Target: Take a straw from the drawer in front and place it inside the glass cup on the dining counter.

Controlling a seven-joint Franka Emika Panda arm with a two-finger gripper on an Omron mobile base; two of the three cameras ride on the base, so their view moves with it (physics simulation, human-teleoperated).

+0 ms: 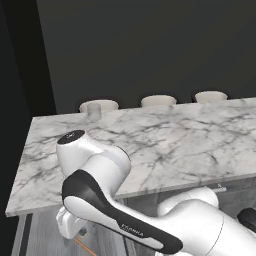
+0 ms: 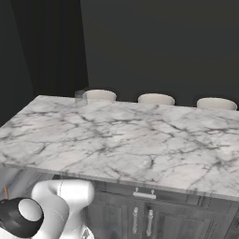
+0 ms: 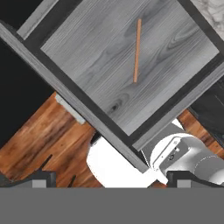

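The drawer (image 3: 94, 52) stands pulled out below my hand, its pale grey floor framed by dark walls. On that floor the thin orange-brown straw (image 3: 137, 50) lies flat and alone. My gripper (image 3: 111, 178) hovers above the drawer's front edge, open, nothing between its fingertips (image 3: 40, 177). From the left base view the gripper (image 1: 80, 234) hangs low under the counter edge, with a bit of the straw (image 1: 85, 246) beside it. The glass cup (image 1: 94, 111) stands upright at the far left of the dining counter (image 1: 175, 145); from the right it is the same cup (image 2: 80, 98) on that counter (image 2: 140, 140).
Three pale stool seats (image 1: 158, 100) line the counter's far side. A shut drawer with a silver bar handle (image 2: 144, 193) sits over cabinet doors to the right. Brown wooden floor (image 3: 41, 140) lies in front of the open drawer. A dark wall stands behind.
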